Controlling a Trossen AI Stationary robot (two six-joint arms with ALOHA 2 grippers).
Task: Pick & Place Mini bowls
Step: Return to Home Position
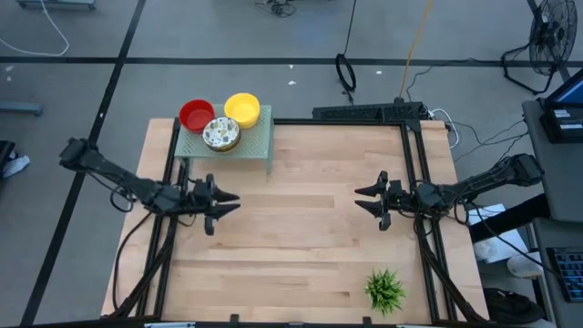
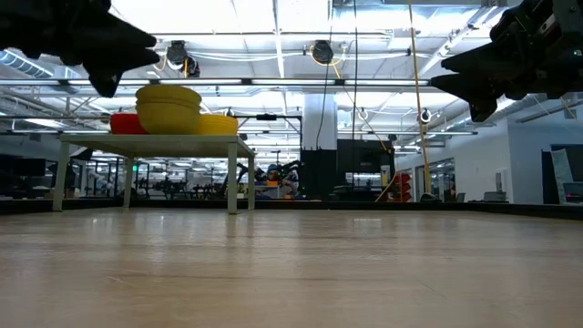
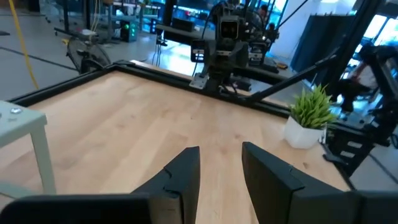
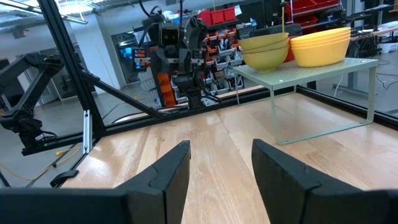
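Note:
The mini bowls stand in three stacks on a pale green stand point(image 1: 260, 146) at the table's far left: red point(image 1: 196, 114), yellow point(image 1: 241, 107) and white with a green pattern point(image 1: 220, 134). In the right wrist view they show as yellow bowls point(image 4: 320, 45) and a darker stack point(image 4: 266, 51) on the stand's top. My left gripper point(image 1: 228, 202) hovers open over the table's left side, nearer than the stand, fingers point(image 3: 221, 149) level and empty. My right gripper point(image 1: 364, 199) hovers open at the right, pointing toward the left one, its fingers point(image 4: 221, 144) empty too.
A small green plant point(image 1: 384, 290) in a white pot point(image 3: 301, 132) stands at the table's near right. A black frame point(image 1: 414, 164) runs along the table's edges. Bare wood lies between the two grippers.

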